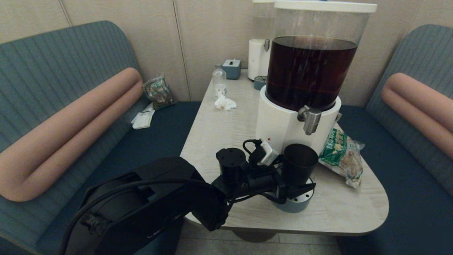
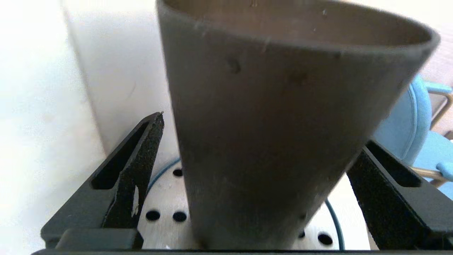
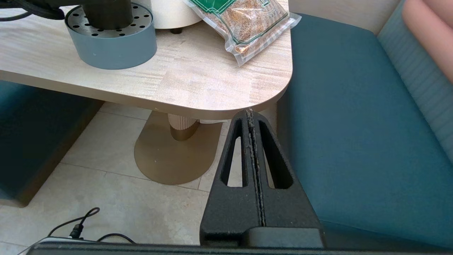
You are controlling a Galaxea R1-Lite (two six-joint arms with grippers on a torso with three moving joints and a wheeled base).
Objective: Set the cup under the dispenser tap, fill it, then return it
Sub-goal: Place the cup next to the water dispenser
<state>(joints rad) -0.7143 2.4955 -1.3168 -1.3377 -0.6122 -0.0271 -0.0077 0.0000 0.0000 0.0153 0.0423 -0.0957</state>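
Observation:
The black tapered cup (image 1: 300, 157) stands upright on a grey perforated drip tray (image 1: 296, 206) in front of the big dispenser's white base (image 1: 277, 124). Just above its rim hangs the silvery dispenser tap (image 1: 309, 120), with dark brown liquid in the tank behind. My left gripper (image 1: 296, 181) is open and straddles the cup's lower half. In the left wrist view the cup (image 2: 276, 124) fills the space between the fingers (image 2: 147, 148); a gap shows on one side, and the other finger lies close to the wall. My right gripper (image 3: 250, 112) is shut and empty, low beside the table's near right corner.
A green-printed snack bag (image 1: 341, 156) lies right of the dispenser base. At the back of the table (image 1: 219, 134) stand a smaller white dispenser (image 1: 258, 58), a clear bottle (image 1: 219, 79), a crumpled tissue (image 1: 224, 103) and a small box (image 1: 231, 68). Blue benches flank the table.

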